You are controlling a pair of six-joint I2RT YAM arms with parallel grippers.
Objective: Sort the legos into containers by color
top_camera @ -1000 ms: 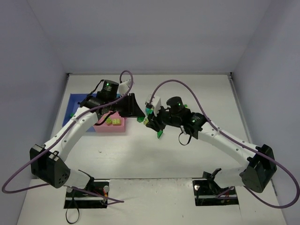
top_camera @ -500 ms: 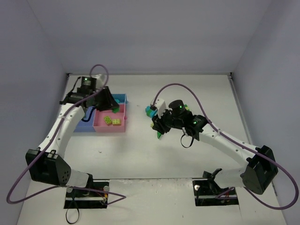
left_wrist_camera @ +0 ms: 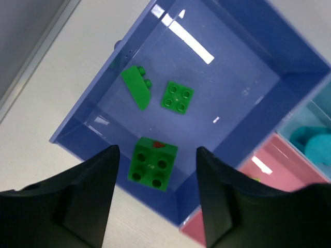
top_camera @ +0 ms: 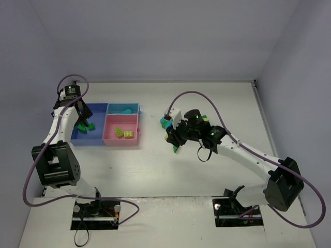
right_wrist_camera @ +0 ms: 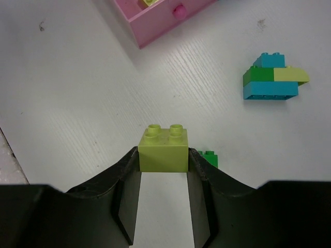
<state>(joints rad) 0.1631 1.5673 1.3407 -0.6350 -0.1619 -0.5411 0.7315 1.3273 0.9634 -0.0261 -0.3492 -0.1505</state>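
My left gripper [left_wrist_camera: 155, 153] hangs open over the near corner of the blue container [left_wrist_camera: 88, 121]. A dark green lego [left_wrist_camera: 153, 166] lies just below the jaws, studs showing and clear of both fingers. Two more dark green legos [left_wrist_camera: 177, 97] rest on that container's floor. The pink container [top_camera: 111, 138] holds two yellow-green legos [top_camera: 123, 133], and the light-blue container [top_camera: 116, 105] holds a teal piece. Right of the containers, my right gripper [right_wrist_camera: 163, 157] is shut on a yellow-green lego [right_wrist_camera: 163, 147] above the table.
A small stack of teal, dark green and yellow-green bricks [right_wrist_camera: 271, 82] stands on the table beyond the right gripper. A dark green brick [right_wrist_camera: 208, 156] lies just behind the held one. The pink container's corner [right_wrist_camera: 165, 15] is at the top of that view.
The left arm swung left from the pink container to over the blue one, and its jaws opened and let go of the dark green lego. The right gripper barely moved, still holding its brick.
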